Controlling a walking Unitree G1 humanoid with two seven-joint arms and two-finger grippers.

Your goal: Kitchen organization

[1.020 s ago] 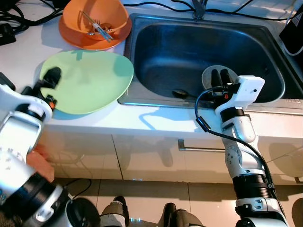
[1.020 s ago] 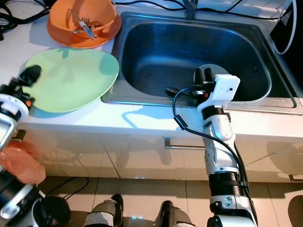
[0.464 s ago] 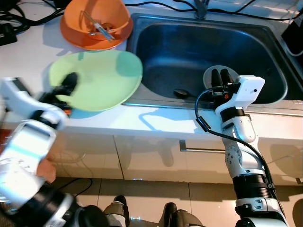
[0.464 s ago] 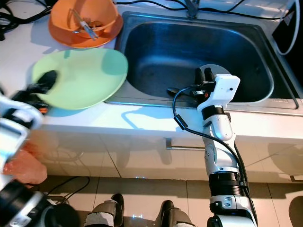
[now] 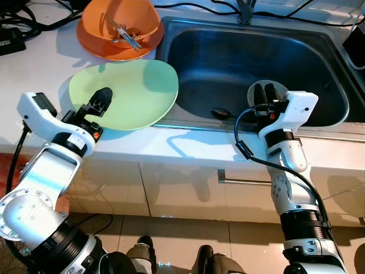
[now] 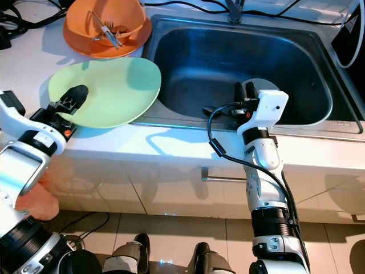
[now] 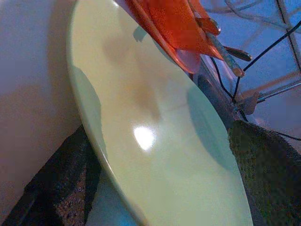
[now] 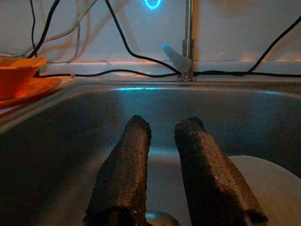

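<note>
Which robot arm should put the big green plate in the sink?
Probably the left. The left gripper is already open around the green plate, whose edge overhangs the sink. The right gripper hovers over the sink, holding nothing.

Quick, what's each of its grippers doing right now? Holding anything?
Left gripper: open around the rim of the pale green round plate on the counter.
Right gripper: holds nothing, fingers slightly apart over the steel sink.

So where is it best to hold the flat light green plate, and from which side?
Grip the light green plate at its near left rim, coming from the counter's front edge: that thin rim is above the counter there, where the left end effector already has its open fingers around it.
</note>
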